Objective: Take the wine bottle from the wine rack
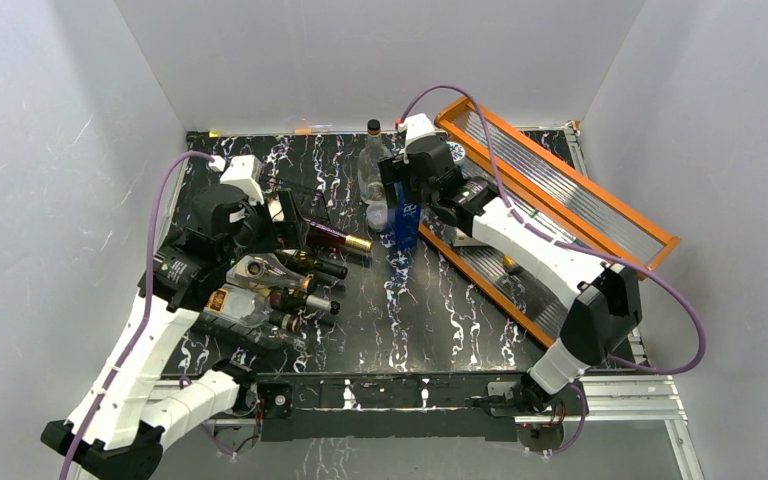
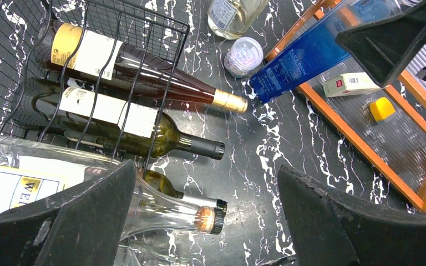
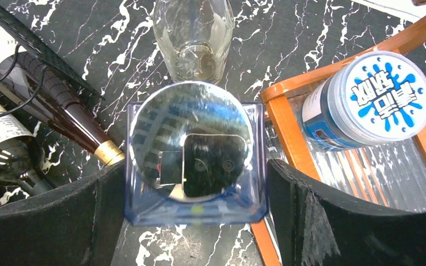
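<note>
Left gripper (image 2: 205, 191) spread wide — above wine rack (image 2: 169, 91)

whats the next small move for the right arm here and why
Probably raise the right gripper straight up, jaws wide. The blue bottle stands upright on the table beside the orange shelf, apart from the wine rack, with a finger close along each side; whether they press it is not clear. A straight lift seems least likely to tip it.
</note>
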